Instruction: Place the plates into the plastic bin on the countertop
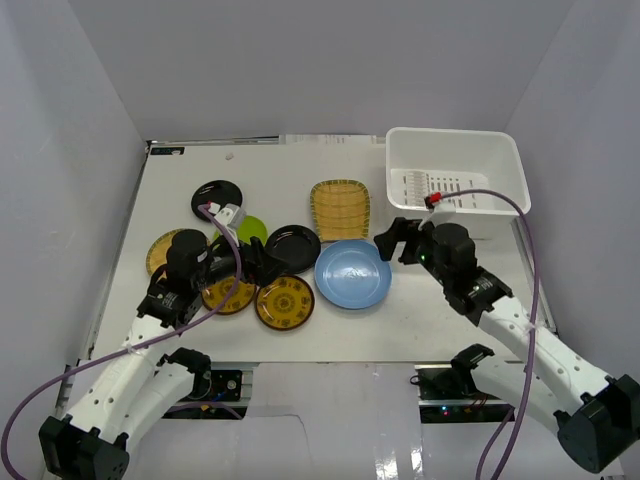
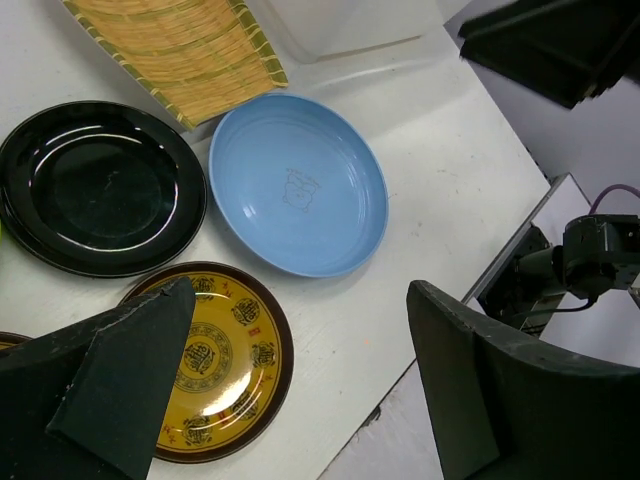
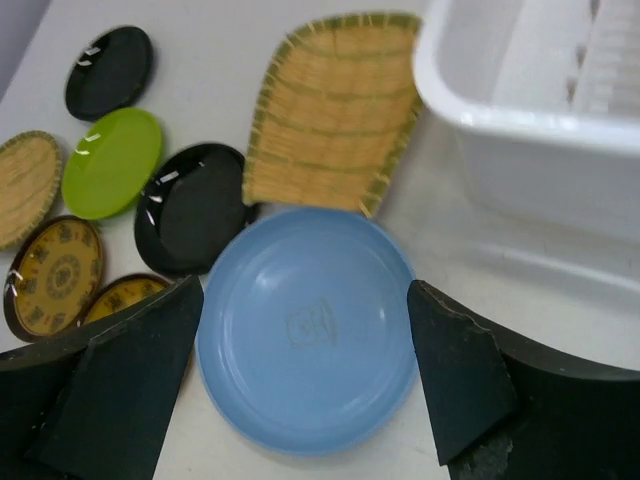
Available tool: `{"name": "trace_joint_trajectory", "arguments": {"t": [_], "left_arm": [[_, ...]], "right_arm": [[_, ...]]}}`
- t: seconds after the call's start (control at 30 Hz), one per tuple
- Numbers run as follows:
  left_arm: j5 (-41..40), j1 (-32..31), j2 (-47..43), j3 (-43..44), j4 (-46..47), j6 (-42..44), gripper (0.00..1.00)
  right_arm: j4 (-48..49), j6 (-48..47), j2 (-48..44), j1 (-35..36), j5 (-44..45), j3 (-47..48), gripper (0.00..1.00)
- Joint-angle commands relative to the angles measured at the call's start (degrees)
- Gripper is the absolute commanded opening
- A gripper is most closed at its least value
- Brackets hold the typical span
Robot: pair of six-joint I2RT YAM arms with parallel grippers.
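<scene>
left claw wide open, empty, near yellow patterned plate | right claw wide open, empty, over light blue plate

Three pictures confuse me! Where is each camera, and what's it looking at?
Top external: above and behind, looking down on countertop, plates, plastic bin; left arm and right arm show.
Left wrist: on the left arm, facing the blue plate; open jaws show.
Right wrist: on the right arm, facing the same plate; open jaws show.
Shared: both wrists see the bamboo plate too.
</scene>
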Motion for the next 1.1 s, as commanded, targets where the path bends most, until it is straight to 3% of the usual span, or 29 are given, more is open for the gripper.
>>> {"name": "trace_joint_trajectory", "arguments": {"t": [0.0, 0.17, 0.33, 0.5, 0.73, 0.8, 0.83, 0.9, 0.93, 1.07], "left_arm": [[0.74, 0.09, -0.27, 1.76, 0.29, -0.6, 0.98], [-1.46, 0.01, -1.32, 0.62, -0.33, -3.93, 0.98], [-7.26, 0.09, -2.29, 0.09, -5.49, -8.33, 0.98], [-9.81, 0.09, -2.65, 0.27, -12.01, -6.4, 0.98], [-4.64, 0.09, 2.8, -0.34, -12.98, -10.26, 0.98], [-2.97, 0.09, 3.85, -1.31, -12.9, -11.32, 0.98], [-2.26, 0.09, 3.77, -1.75, -12.9, -11.76, 0.94], [-3.22, 0.09, 2.72, -2.45, -13.07, -12.9, 0.84], [-4.09, 0.09, 1.67, -2.54, -13.51, -13.17, 0.74], [-10.77, 0.09, 1.13, 0.18, -15.88, -12.3, 0.64]], "right_arm": [[0.0, 8.66, -6.03, -0.45, 4.57, -9.25, 0.88], [-1.96, 12.27, -8.17, -0.45, 3.09, -15.5, 0.84], [-1.08, 13.59, -1.49, -0.53, 1.33, -16.29, 0.82], [1.73, 15.52, 3.16, -0.62, 1.24, -17.43, 0.79], [9.64, 17.81, 11.08, -0.71, -0.69, -19.11, 0.66], [10.78, 18.34, 13.27, -0.71, 0.01, -19.02, 0.55], [10.87, 18.6, 13.8, -0.71, 0.27, -18.84, 0.41], [10.7, 18.95, 14.34, -0.71, 0.28, -18.75, 0.31], [10.44, 19.04, 13.99, -0.62, 0.88, -19.1, 0.22], [4.65, 18.08, 5.67, -0.71, 3.35, -19.46, 0.1]]}}
